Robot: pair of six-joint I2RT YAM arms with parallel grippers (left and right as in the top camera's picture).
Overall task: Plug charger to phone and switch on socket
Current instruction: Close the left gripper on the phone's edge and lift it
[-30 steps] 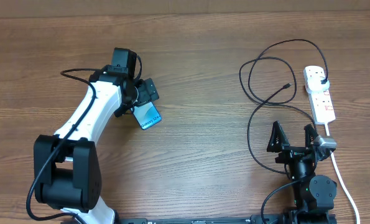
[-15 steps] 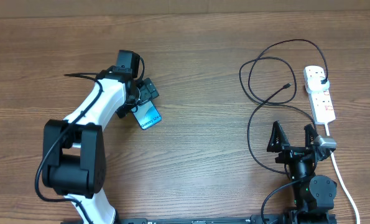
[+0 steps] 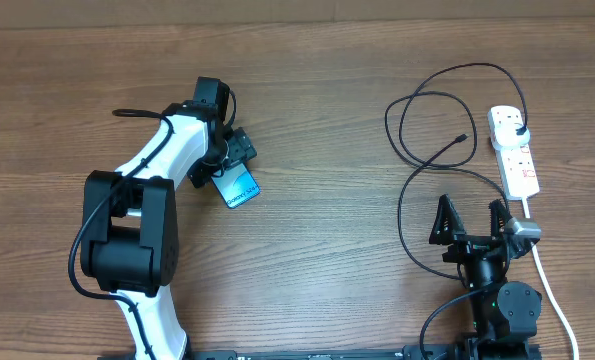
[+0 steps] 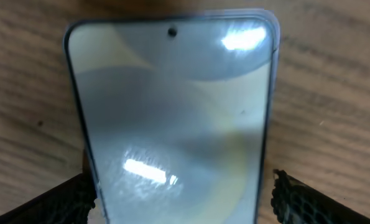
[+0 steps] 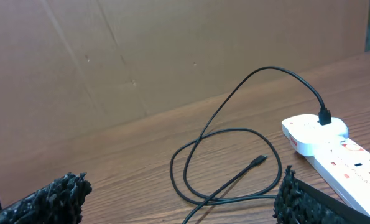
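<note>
Wood-grain tabletop [image 3: 317, 90] carries all three task items, and the step in hand, by my judgement, is securing the phone [image 3: 239, 186] before any cable work. The phone lies left of centre, screen up and lit pale blue. My left fingers [image 4: 57, 202] stand one on each long edge at one of its short ends. They are still almost fully open, just starting to close, and in the left wrist view they do not press on the casing but merely flank it. My right fingers [image 3: 443, 220] are spread wide with nothing between them, parked near my base on the right side. The charger [image 3: 407, 110] lies in loose black loops ahead of them, and its connector tip [image 5: 259, 160] rests free on the wood, well apart from the phone. Its black plug [image 3: 518, 127] is already seated in the far outlet of the socket [image 3: 522, 170], a white strip near the right edge whose white lead [image 3: 552, 290] runs back toward me. The next move calls for the right fingers to descend on the connector tip, close just behind it, and carry it across to the phone's charging port. I cannot locate that port in any view. The socket switch comes last; I cannot read its present position.
</note>
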